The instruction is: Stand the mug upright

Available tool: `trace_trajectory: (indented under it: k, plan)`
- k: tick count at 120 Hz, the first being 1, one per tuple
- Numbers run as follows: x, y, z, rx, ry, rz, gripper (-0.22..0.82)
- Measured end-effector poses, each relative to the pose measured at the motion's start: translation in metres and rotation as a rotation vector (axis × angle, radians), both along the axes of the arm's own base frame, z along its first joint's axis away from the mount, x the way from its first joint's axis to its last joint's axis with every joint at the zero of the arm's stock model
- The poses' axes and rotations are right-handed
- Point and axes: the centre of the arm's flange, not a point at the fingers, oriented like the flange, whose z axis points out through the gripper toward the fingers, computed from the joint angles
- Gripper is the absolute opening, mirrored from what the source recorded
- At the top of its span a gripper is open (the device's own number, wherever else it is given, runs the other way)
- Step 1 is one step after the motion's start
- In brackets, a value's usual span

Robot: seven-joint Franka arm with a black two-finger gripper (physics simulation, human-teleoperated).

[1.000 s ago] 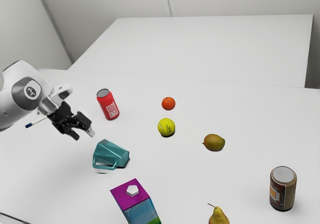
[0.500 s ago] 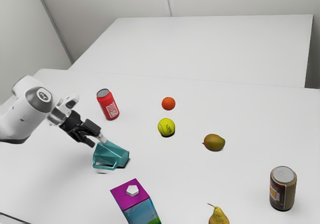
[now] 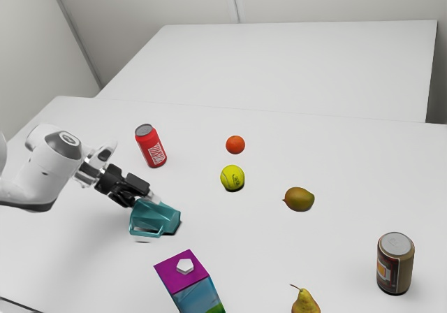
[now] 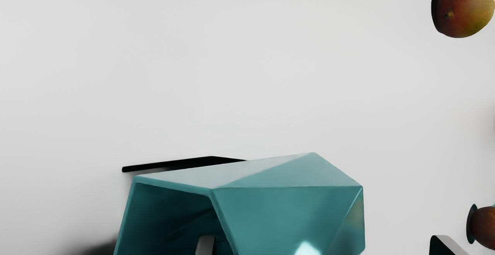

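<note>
Gripper [image 3: 144, 200] at the teal faceted mug [image 3: 165, 219], fingers wide apart, one fingertip [image 4: 205, 246] seemingly inside its mouth. Mug lies on its side on the white table [image 3: 251, 250], between red soda can [image 3: 151, 147] and purple-topped carton [image 3: 192, 292]

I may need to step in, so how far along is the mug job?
Reaching looks done: the gripper is at the mug, one finger at its mouth, the other out past its base. Nothing is gripped yet; the fingers stand open. Left: closing on it, tipping it up and letting go, since it lies on its side.
</note>
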Motion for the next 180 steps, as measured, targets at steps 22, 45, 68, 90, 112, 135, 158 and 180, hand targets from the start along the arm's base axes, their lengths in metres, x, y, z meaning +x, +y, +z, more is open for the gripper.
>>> trace_trajectory:
  k: [22, 45, 68, 90, 112, 135, 158, 180]
  plan:
    - [-0.002, 0.002, -0.015, -0.040, -0.001, 0.009, 0.60]
    - [-0.002, 0.003, -0.018, -0.066, -0.026, 0.006, 0.50]
    - [0.000, 0.001, -0.016, -0.075, -0.055, -0.012, 0.28]
    - [0.004, -0.003, -0.012, -0.076, -0.082, -0.034, 0.06]
    - [0.012, -0.015, -0.002, -0.075, -0.118, -0.075, -0.07]
    - [0.023, -0.031, 0.021, -0.070, -0.179, -0.125, -0.12]
    - [0.050, -0.047, 0.060, 0.021, -0.253, -0.221, -0.14]
    - [0.073, -0.088, 0.083, 0.236, -0.280, -0.424, -0.14]
